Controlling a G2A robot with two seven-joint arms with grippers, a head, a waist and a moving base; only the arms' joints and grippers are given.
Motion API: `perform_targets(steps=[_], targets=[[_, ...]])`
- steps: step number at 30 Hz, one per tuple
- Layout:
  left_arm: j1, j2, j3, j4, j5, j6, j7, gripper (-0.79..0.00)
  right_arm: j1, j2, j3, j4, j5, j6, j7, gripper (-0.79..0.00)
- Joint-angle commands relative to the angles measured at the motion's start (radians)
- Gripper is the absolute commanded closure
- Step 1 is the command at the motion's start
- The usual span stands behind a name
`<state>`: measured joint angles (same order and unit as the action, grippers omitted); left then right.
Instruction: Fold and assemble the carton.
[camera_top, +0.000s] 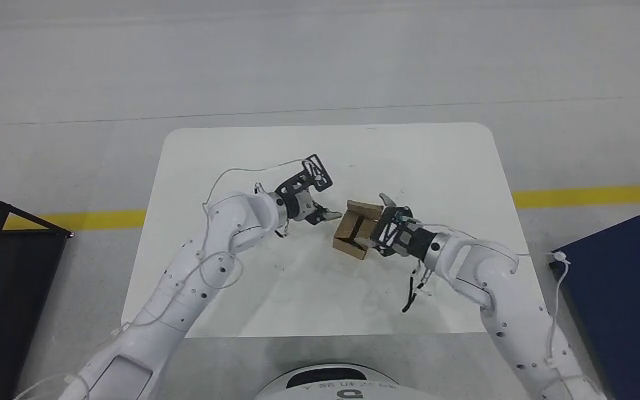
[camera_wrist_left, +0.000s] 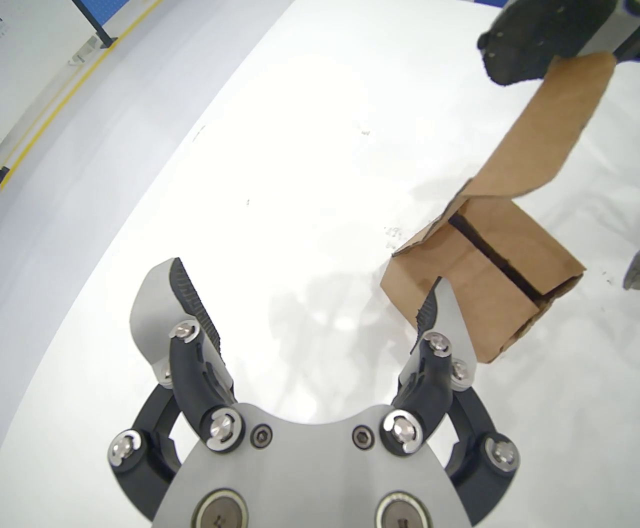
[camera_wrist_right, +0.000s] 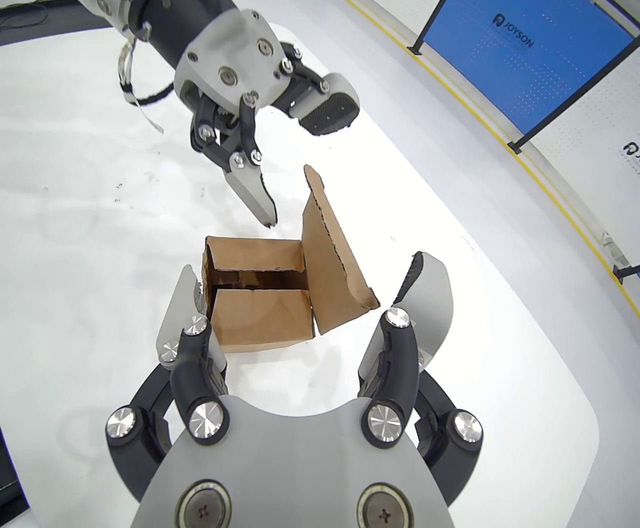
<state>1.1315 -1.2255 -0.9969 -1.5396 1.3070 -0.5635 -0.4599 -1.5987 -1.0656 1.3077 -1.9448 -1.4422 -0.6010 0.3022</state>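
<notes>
Carton (camera_wrist_right: 257, 315) — interior too dark to read.

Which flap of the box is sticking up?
The tall side flap of the carton stands upright. The two shorter flaps lie folded over the opening, a dark gap between them.

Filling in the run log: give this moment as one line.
brown cardboard carton: on white table, one flap raised | left hand: open, beside it | right hand: open, opposite side
</notes>
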Motion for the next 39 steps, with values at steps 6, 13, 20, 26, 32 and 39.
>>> perform_targets(steps=[6,13,20,26,32,39], targets=[[0.092,0.036,-0.069,-0.078,0.048,-0.132,-0.053,-0.785,0.023,0.006,-0.051,-0.042,-0.146,-0.07,0.022,-0.65],[0.11,0.042,-0.06,-0.088,0.059,-0.145,-0.074,-0.785,0.039,0.013,-0.14,-0.07,-0.357,-0.153,0.038,-0.523],[0.114,0.046,-0.06,-0.097,0.061,-0.14,-0.075,-0.785,0.076,0.013,-0.195,-0.056,-0.381,-0.235,0.063,-0.591],[0.12,0.054,-0.067,-0.102,0.025,-0.209,-0.067,-0.785,0.114,0.009,-0.218,-0.023,-0.34,-0.291,0.118,-0.628],[0.112,0.072,-0.093,-0.083,-0.067,-0.376,-0.119,-0.785,0.152,0.001,-0.244,0.003,-0.286,-0.305,0.18,-0.619],[0.131,0.092,-0.186,-0.122,-0.139,-0.339,-0.084,-0.785,0.16,0.001,-0.247,-0.006,-0.248,-0.301,0.197,-0.597]])
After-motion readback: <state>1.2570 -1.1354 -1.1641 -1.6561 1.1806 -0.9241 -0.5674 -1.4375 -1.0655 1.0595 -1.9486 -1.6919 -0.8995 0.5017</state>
